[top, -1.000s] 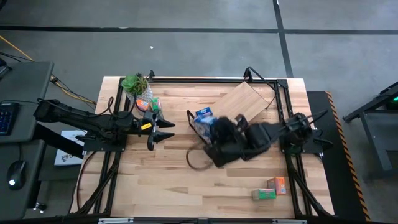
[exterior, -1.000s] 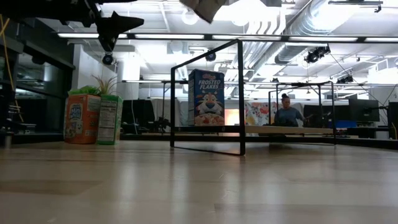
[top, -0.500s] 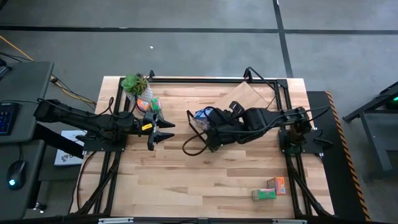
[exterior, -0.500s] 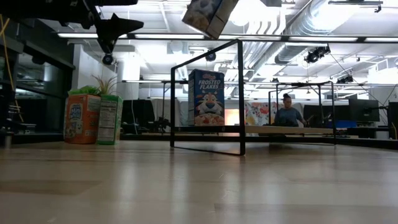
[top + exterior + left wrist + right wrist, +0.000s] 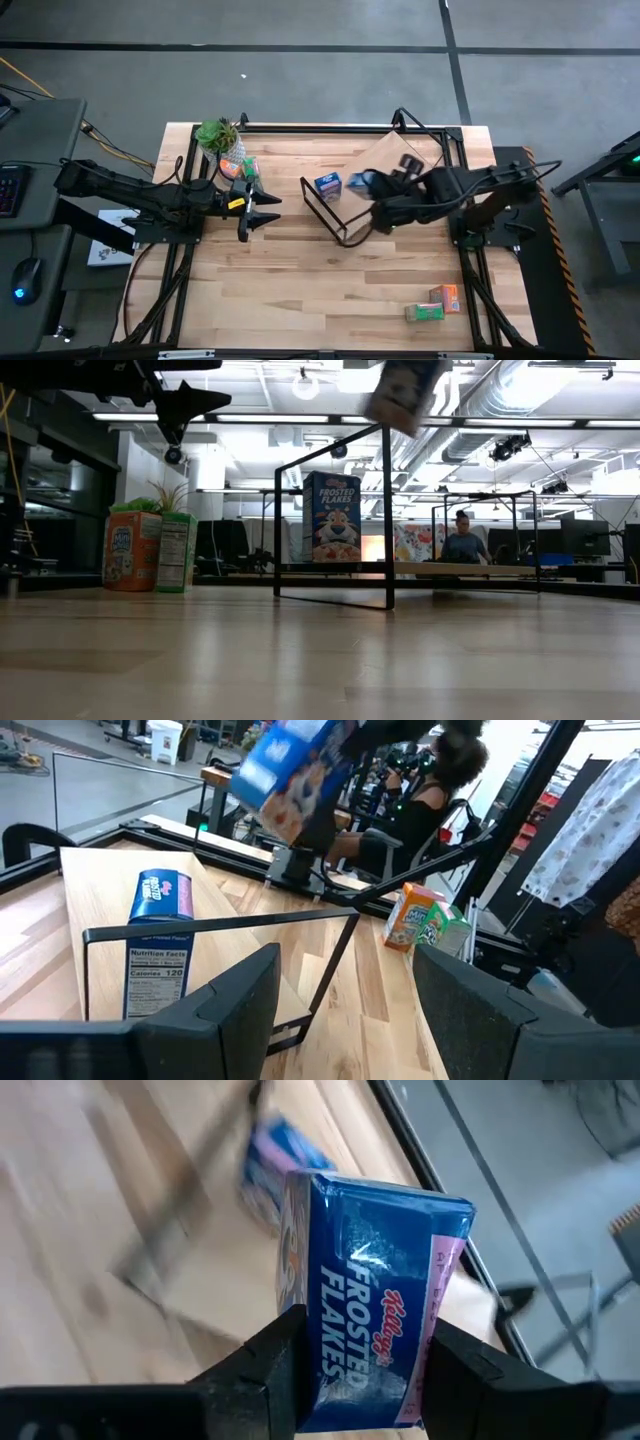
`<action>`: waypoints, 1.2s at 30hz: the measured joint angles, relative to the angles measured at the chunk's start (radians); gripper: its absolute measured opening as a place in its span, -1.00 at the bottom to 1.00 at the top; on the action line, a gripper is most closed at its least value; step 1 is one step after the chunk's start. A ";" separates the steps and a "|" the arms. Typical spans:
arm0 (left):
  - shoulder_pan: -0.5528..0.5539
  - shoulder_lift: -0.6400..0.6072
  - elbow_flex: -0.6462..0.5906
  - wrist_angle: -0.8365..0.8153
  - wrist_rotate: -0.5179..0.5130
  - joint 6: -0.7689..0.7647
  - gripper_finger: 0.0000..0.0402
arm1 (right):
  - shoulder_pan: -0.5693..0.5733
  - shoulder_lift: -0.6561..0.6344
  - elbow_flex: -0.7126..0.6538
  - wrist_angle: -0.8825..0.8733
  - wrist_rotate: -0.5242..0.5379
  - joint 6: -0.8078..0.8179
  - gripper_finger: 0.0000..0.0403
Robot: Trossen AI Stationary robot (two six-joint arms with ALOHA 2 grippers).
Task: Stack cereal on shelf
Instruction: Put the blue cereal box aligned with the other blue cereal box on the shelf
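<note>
A blue Frosted Flakes box [image 5: 375, 1295] hangs in the air above the shelf [image 5: 395, 160], clamped between the two dark fingers of the right gripper [image 5: 362, 1370]. From overhead, the right gripper [image 5: 368, 183] reaches in from the table's right side and holds the box [image 5: 360, 181] over the shelf's black wire frame, just right of a second Frosted Flakes box [image 5: 327, 186] that stands upright on the shelf's wood panel. From table height, the held box [image 5: 405, 392] shows tilted and high up beside the top of the frame [image 5: 385, 510], while the standing box [image 5: 331, 517] faces the camera inside the frame.

The left gripper [image 5: 262, 209] waits over the left part of the table [image 5: 260, 290], its jaws spread apart and holding nothing. The left wrist view looks between its fingers [image 5: 215, 1015] toward the shelf [image 5: 120, 885], the standing box [image 5: 155, 955] and the raised box [image 5: 290, 770].

An orange cereal box [image 5: 448, 297] and a green cereal box [image 5: 425, 312] lie together at the near right corner of the table, well apart from the shelf. At the far left corner, a potted green plant [image 5: 217, 133] stands next to more cereal boxes [image 5: 237, 165], seen from table height as an orange box [image 5: 132, 551] touching a green box [image 5: 175, 552]. A person [image 5: 463, 543] sits in the room beyond the table.
</note>
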 joint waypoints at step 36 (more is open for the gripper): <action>0.001 0.000 0.000 0.156 -0.076 0.150 0.10 | -0.260 0.072 -0.365 0.510 -0.463 -1.045 -0.27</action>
